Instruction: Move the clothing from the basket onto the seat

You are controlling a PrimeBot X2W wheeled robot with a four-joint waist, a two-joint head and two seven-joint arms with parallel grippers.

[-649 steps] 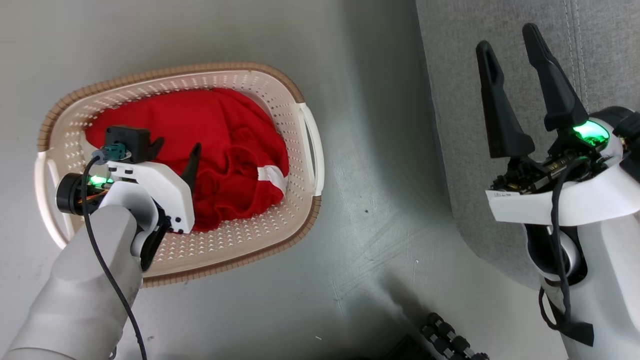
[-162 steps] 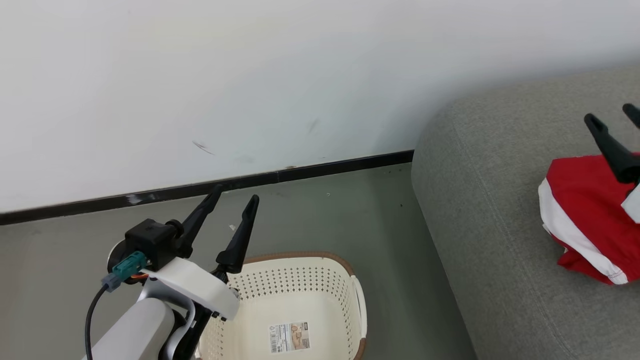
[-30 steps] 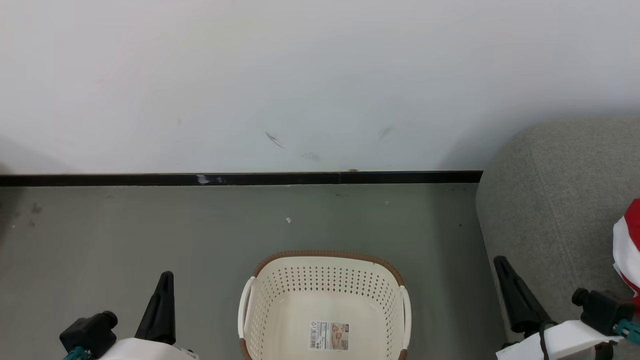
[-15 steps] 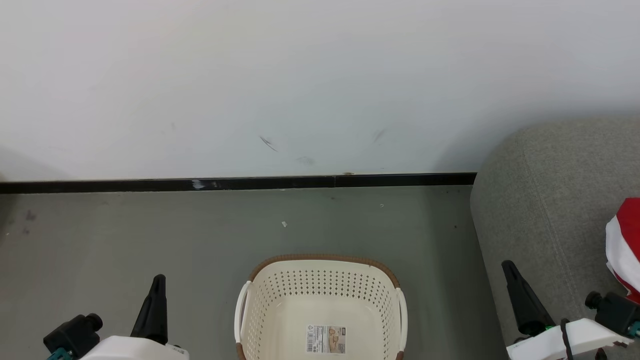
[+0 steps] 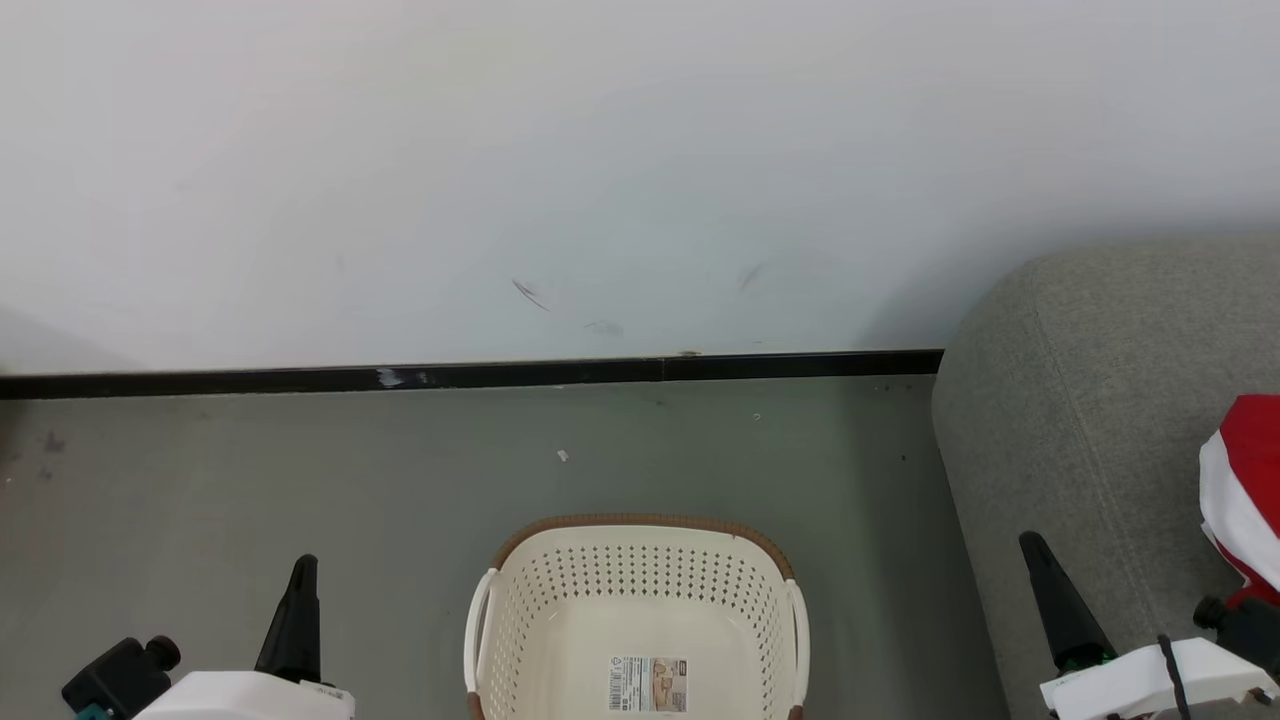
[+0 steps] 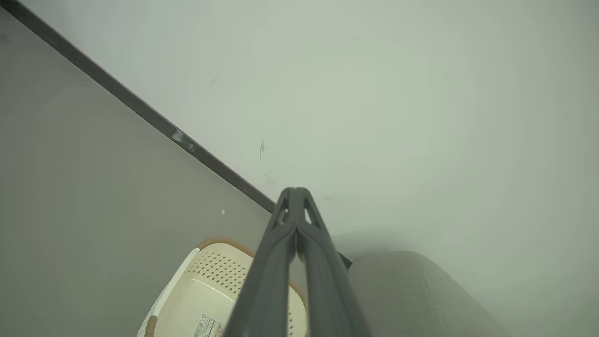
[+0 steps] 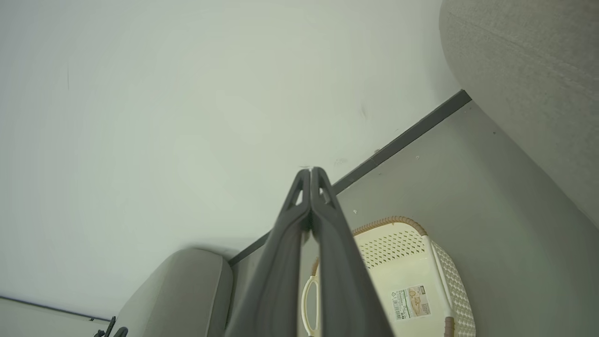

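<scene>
While the head camera is being shifted slightly, so that the whole scene is sliding down the frame, little else is being altered over the last second. The basket (image 5: 640,522), heaped with red earlier, is being shown bare but for its label sticker (image 5: 648,685). The clothing (image 5: 1245,480) is being left lying on the seat (image 5: 1090,400), well apart from the basket. The left gripper (image 6: 295,192) and right gripper (image 7: 311,172), spread apart seconds ago, are being kept pressed fully together, nothing being held. The task is being judged complete, or very nearly.
</scene>
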